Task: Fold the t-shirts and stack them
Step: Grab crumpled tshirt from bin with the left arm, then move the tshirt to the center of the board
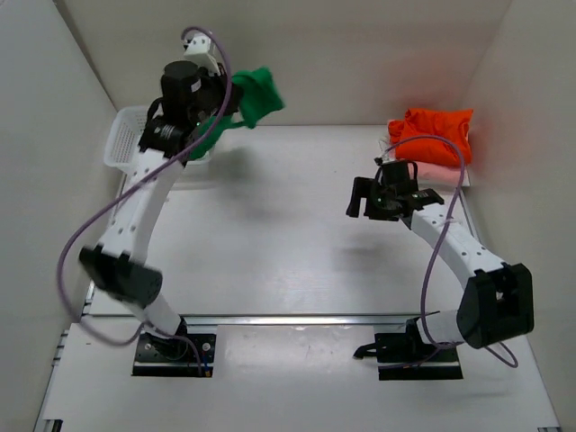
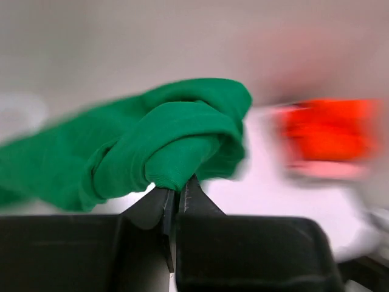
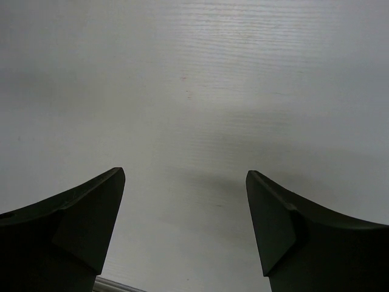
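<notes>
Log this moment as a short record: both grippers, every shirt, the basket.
left gripper: shut on the green t-shirt
right gripper: open, holding nothing, over bare table
green t-shirt: bunched, hanging from the left gripper at the back left
orange t-shirt: folded, back right, lying on the pink t-shirt
pink t-shirt: only its near edge shows under the orange one
basket: white mesh, back left corner, beside the left arm; contents hidden
</notes>
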### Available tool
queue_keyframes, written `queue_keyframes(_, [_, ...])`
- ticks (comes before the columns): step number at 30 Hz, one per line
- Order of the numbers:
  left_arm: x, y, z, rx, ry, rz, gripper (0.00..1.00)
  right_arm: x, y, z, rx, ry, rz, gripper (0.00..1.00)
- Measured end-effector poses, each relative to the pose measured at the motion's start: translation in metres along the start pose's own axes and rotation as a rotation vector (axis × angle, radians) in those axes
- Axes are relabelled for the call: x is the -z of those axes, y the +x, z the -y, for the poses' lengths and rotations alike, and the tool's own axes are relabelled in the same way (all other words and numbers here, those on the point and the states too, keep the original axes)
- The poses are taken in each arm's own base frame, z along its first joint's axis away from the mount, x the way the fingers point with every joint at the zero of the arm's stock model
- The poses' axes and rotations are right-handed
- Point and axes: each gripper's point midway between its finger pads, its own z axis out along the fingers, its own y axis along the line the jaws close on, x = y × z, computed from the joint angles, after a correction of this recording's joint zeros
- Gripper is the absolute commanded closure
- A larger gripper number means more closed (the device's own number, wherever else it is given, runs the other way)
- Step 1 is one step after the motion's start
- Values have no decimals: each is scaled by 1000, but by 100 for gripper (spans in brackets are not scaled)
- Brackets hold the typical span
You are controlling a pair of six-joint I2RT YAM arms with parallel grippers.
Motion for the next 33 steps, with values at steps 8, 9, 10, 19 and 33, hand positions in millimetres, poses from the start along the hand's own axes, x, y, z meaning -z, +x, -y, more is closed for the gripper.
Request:
queue_keyframes(8, [177,-83,102,88,439,338,100,42,-10,35,-102,34,136,21])
queue_keyframes(9, [171,-73,101,100,448,313,100,45,-11,36,-106,34,149,21])
queue_keyframes(10, [158,-58,99,111,450,275,100,48,-12,35,-108,29,157,21])
queue_keyframes(19, [18,289,-21,395,99,-514,48,28,14,8,-48,-31,56,21])
queue_keyframes(33, [154,328,51,272,304,-574,50,6,133,-73,153,-165,-202,47])
